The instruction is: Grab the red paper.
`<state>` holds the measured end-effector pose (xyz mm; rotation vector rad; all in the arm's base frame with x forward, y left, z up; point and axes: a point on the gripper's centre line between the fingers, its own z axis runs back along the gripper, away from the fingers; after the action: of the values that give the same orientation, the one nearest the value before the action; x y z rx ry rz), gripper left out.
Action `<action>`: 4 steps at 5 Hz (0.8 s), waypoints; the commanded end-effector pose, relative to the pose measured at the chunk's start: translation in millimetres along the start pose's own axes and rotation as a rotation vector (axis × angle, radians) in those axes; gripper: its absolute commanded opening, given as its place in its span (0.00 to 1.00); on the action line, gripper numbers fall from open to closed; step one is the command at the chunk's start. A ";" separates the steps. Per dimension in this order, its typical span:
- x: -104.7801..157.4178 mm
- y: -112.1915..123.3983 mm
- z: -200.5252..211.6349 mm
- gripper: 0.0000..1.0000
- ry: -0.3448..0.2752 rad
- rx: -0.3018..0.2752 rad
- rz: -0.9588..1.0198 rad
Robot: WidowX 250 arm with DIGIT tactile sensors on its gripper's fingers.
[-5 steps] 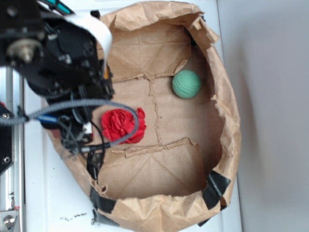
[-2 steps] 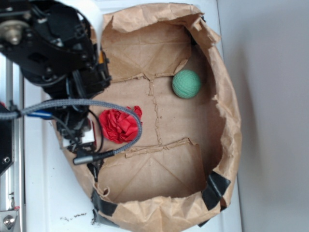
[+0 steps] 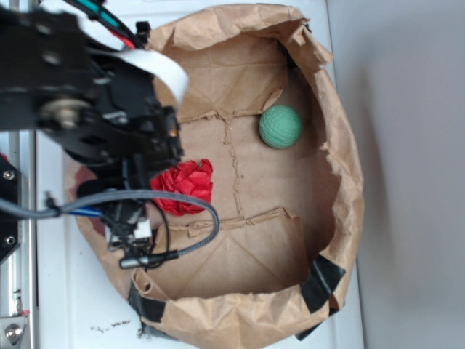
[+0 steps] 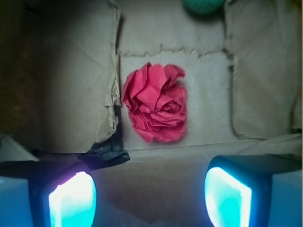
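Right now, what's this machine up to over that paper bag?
A robot arm is going after the red paper, a crumpled wad on the floor of a brown paper bag. Its gripper hangs above the wad with jaws wide apart and nothing between them, so nothing is grabbed yet. A green ball sits apart at the far side of the bag, untouched.
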<state>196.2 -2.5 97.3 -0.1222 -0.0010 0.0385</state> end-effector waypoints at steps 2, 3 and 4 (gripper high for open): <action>-3.8 4.2 10.8 1.00 -0.037 0.002 -0.026; 22.1 27.0 5.8 1.00 -0.099 -0.020 -0.002; 44.4 33.7 -1.6 1.00 -0.136 -0.003 -0.057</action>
<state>242.5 20.7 79.2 -0.1312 -0.0903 -0.0040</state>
